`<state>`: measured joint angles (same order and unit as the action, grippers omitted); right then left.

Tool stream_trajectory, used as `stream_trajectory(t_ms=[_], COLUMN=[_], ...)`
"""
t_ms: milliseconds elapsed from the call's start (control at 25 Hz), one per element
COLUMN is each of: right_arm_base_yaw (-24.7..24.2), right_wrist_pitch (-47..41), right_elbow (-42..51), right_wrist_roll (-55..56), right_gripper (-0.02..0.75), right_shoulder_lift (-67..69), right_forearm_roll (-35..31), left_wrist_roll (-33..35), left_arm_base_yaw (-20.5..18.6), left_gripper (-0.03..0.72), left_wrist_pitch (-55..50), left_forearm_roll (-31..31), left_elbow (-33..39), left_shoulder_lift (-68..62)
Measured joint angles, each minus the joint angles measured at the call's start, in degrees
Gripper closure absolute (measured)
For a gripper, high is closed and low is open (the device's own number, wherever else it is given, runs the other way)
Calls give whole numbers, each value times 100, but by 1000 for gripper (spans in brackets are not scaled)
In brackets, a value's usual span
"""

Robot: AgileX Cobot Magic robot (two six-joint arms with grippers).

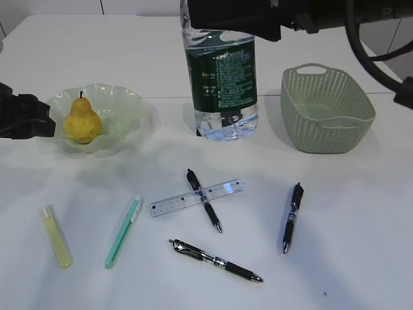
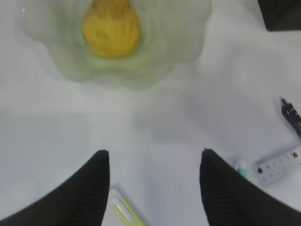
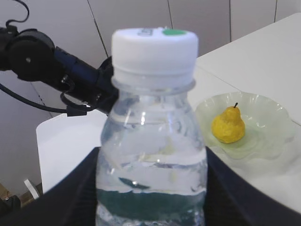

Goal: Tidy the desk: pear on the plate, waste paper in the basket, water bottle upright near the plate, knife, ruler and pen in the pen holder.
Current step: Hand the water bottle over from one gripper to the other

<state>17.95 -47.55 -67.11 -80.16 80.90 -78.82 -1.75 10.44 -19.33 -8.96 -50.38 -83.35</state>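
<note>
Off-task items only.

Right wrist view: a pale grey wall [image 3: 141, 28] stands behind my counter [image 1: 361, 258], split into panels by thin dark vertical seams. At the lower left, beyond the counter's edge, a patch of brownish floor [image 3: 5, 194] shows, with a small white object [image 3: 31, 188] beside it; too blurred to identify.

Exterior view: a strip of the same light wall [image 1: 64, 6] runs along the top edge, with one dark vertical seam. A tiny dark speck [image 1: 324, 294] sits on the counter, near the front right.

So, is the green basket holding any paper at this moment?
No, in the exterior view the basket shows only its bare inside, with no paper in it.
</note>
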Motion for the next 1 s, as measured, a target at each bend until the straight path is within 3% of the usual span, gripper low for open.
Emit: stream_trajectory(t_ms=[360, 520, 680, 840, 1000], right_arm_base_yaw=[0, 0, 0, 0, 0], right_wrist_pitch=[110, 233, 282, 360, 372], right_elbow=[5, 5, 13, 13, 13], right_wrist_roll=[-8, -27, -78, -101, -101], right_gripper=[331, 331, 331, 331, 332], right_shoulder_lift=[0, 0, 0, 0, 0], right_forearm_roll=[-3, -12, -23, -23, -116], left_wrist_roll=[-12, -623, -1931, -3177, -3900], left_arm_base_yaw=[714, 910, 929, 937, 937], left_gripper=[272, 274, 276, 276, 276], left_wrist_pitch=[3746, 4495, 5425, 6180, 7055], left_forearm_roll=[107, 570, 1913, 3675, 4936], left_elbow=[1799, 2050, 2050, 2050, 2057], left_shoulder_lift=[0, 117, 340, 401, 401])
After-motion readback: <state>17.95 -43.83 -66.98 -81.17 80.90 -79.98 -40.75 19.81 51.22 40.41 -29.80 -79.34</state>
